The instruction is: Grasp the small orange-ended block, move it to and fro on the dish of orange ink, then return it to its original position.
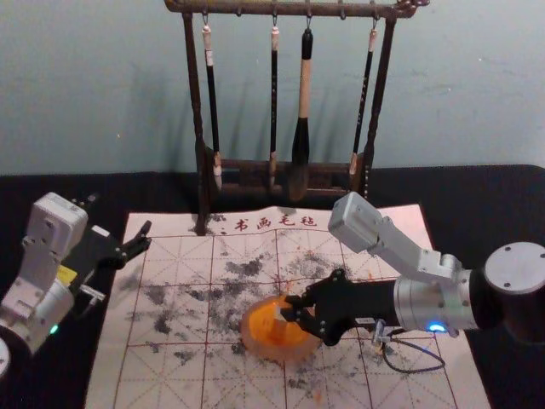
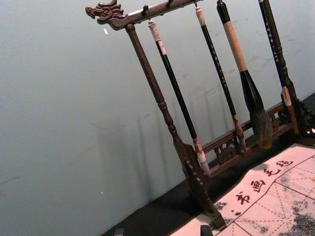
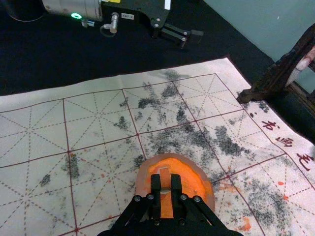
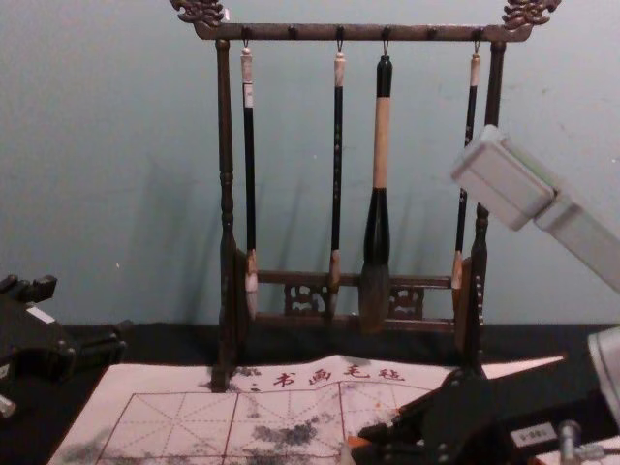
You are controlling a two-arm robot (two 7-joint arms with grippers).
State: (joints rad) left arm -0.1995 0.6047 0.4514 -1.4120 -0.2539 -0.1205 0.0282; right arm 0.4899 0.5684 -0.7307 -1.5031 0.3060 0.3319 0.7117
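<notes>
Jaws of the right gripper (image 3: 166,182) hold the block (image 3: 164,175) over the ink dish (image 3: 143,183), the left gripper (image 2: 162,230) stands wide near the mat (image 1: 174,392), and excessive side force could drag the dish or twist the block.

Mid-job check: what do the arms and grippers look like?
The left arm and right arm are silver-grey with rounded joints. The left gripper and right gripper are black, two-fingered, each with a small white label. The left arm has a yellow sticker and green light; the right, a blue light and looping dark cable.
</notes>
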